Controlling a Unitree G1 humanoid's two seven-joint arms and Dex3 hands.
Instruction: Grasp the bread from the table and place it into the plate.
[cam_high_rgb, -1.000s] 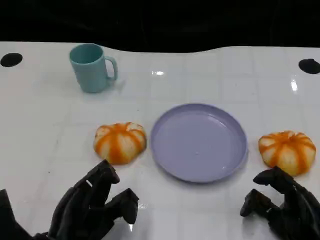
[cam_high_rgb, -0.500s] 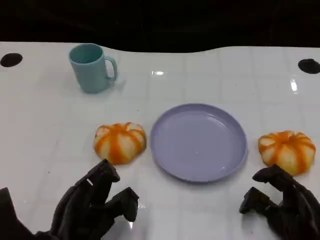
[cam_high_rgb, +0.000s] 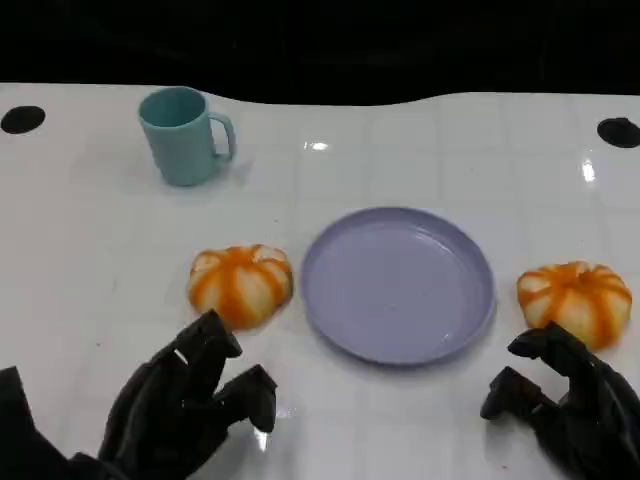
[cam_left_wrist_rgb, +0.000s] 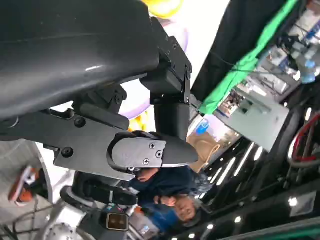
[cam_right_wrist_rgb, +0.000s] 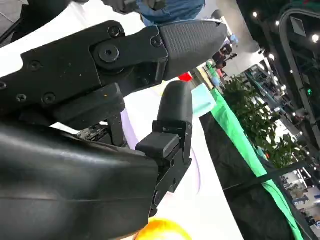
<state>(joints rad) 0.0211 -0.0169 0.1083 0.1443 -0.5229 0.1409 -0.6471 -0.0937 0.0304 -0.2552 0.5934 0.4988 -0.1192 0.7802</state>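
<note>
Two orange-striped bread rolls sit on the white table, one on either side of the lilac plate, and both hands are down near the front edge. The left bread lies just off the plate's rim at nine o'clock, and the left hand hovers on the near side of it, the roll at about one o'clock from the hand, the upper fingertip overlapping its near edge in view. That hand's fingers are spread and loosely bent, with nothing held and nothing touched. Over on the other side, the right bread rests at three o'clock from the plate, a little apart from its rim. The right hand sits right below it, its raised fingertip at the roll's near edge; whether it touches, I cannot tell. Its fingers are apart too, and empty. A teal mug stands far back at ten o'clock from the plate.
</note>
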